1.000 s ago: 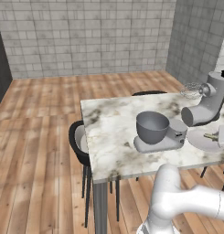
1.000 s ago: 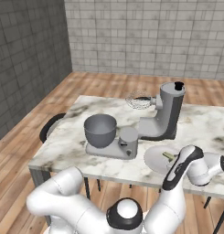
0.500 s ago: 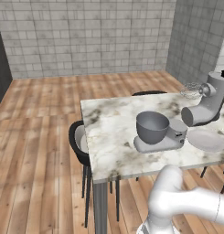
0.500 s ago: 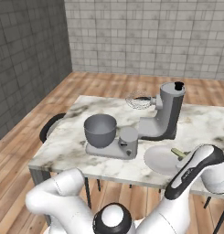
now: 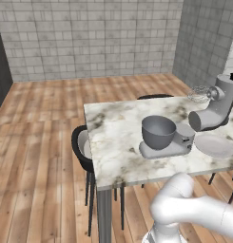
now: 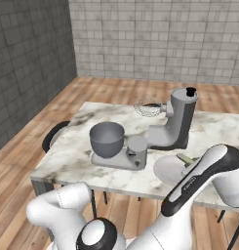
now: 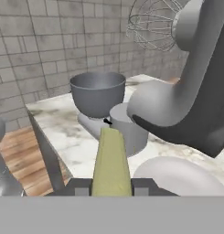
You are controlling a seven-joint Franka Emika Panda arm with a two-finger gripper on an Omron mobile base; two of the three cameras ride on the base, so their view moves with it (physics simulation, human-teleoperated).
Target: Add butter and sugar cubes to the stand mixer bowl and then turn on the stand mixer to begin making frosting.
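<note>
Butter stick (image 7: 111, 162) clamped in gripper (image 7: 111, 186), held over the marble table by the plate's right side.
Beyond it: white plate (image 6: 170, 170), then stand mixer (image 6: 175, 124), head tilted back; bowl (image 6: 107, 139) seated on its base.

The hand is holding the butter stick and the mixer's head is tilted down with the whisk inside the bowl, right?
Not quite. The hand does hold the butter stick, but the mixer has its head tilted up, the whisk well above the bowl. The right base view shows this.
</note>
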